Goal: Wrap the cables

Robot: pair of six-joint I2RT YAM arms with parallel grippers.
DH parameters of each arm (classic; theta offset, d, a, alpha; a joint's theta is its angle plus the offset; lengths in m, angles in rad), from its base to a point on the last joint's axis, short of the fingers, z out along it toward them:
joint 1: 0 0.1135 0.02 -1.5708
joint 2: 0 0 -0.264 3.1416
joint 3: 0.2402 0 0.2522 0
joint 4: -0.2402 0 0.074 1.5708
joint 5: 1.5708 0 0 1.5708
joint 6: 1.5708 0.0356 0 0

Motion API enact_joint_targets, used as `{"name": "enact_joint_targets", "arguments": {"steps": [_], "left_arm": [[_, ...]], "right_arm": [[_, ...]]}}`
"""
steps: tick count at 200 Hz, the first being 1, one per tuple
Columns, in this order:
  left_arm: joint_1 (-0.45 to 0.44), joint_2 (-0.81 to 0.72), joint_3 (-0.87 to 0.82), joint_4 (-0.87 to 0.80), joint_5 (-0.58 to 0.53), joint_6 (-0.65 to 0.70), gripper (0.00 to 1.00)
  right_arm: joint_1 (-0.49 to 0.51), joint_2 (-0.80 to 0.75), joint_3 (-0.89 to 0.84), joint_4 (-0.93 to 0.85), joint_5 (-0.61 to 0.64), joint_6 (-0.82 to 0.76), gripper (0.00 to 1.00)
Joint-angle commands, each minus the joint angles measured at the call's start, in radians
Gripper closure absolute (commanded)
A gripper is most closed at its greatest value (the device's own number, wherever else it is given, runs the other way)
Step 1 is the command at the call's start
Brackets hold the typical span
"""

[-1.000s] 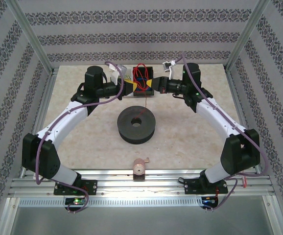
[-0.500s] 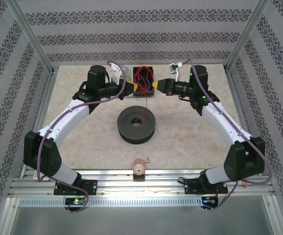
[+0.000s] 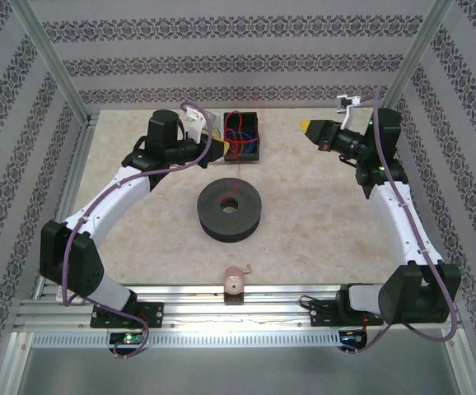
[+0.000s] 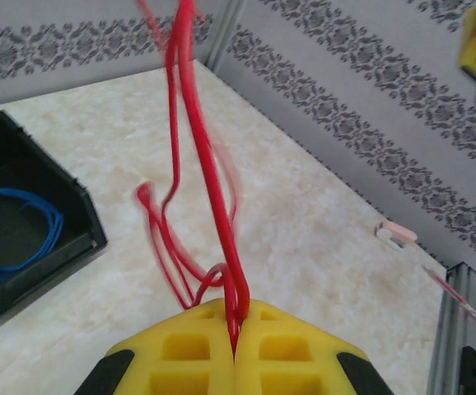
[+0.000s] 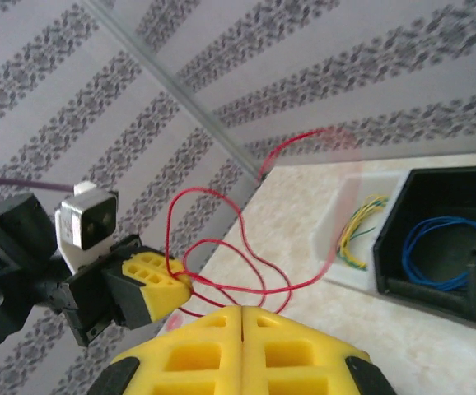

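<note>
The cables [image 3: 236,137] are a loose tangle of thin red loops hanging over a black bin [image 3: 250,123] at the back of the table. One strand trails down toward the black spool [image 3: 231,211]. My left gripper [image 3: 220,146] is shut on the red loops [image 4: 198,140], which rise from between its yellow fingertips [image 4: 263,337]. My right gripper [image 3: 305,127] hangs apart to the right, shut, with nothing clamped in its seam. In the right wrist view the red loops [image 5: 238,263] sag in front of its fingers [image 5: 213,354], and the left gripper [image 5: 151,284] grips them.
The black bin [image 4: 73,206] holds a blue wire coil [image 5: 436,239]. Beside it a white tray [image 5: 341,251] holds yellow-green wire [image 5: 357,226]. A small pink cylinder [image 3: 235,282] stands at the near edge. Patterned walls and metal posts enclose the table.
My right gripper has pulled away from the bin, swinging right and back. The left gripper has stayed by the bin, still shut on the red cables.
</note>
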Motion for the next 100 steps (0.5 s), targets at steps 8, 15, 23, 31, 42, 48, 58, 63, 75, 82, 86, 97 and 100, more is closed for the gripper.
{"name": "enact_joint_targets", "arguments": {"steps": [8,15,23,31,42,48,58,63,75,82,86,97,100], "left_arm": [[0.015,-0.011,0.007,-0.045,-0.030,0.023,1.00],[0.015,-0.013,0.004,-0.044,-0.030,0.024,1.00],[0.017,-0.013,0.004,-0.045,-0.030,0.025,1.00],[0.018,-0.013,0.004,-0.044,-0.028,0.023,1.00],[0.019,-0.013,0.002,-0.040,-0.023,0.022,1.00],[0.019,-0.013,0.001,-0.037,-0.021,0.022,1.00],[0.019,-0.012,0.001,-0.036,-0.018,0.023,1.00],[0.019,-0.012,0.001,-0.034,-0.015,0.024,1.00],[0.018,-0.012,-0.001,-0.027,0.002,0.025,1.00],[0.018,-0.012,-0.003,-0.021,0.017,0.025,1.00],[0.019,-0.012,-0.005,-0.016,0.028,0.026,1.00],[0.019,-0.014,-0.011,0.004,0.061,0.023,1.00],[0.019,-0.016,-0.013,0.011,0.071,0.021,1.00]], "right_arm": [[-0.041,-0.039,0.004,0.048,-0.016,0.009,1.00],[-0.046,-0.040,0.009,0.046,-0.019,0.007,1.00],[-0.051,-0.040,0.011,0.043,-0.020,0.006,1.00],[-0.053,-0.039,0.009,0.044,-0.021,0.007,1.00],[-0.049,-0.032,0.004,0.052,-0.026,0.014,1.00],[-0.045,-0.025,0.001,0.054,-0.028,0.017,1.00],[-0.034,-0.010,-0.007,0.052,-0.031,0.016,1.00],[-0.029,-0.001,-0.008,0.052,-0.033,0.017,1.00],[-0.009,0.030,-0.013,0.055,-0.047,0.019,0.83],[0.008,0.048,-0.014,0.057,-0.054,0.018,0.73],[0.019,0.059,-0.015,0.057,-0.053,0.016,0.68],[0.049,0.090,-0.012,0.057,-0.052,0.004,0.57],[0.057,0.099,-0.011,0.056,-0.052,0.002,0.54]]}}
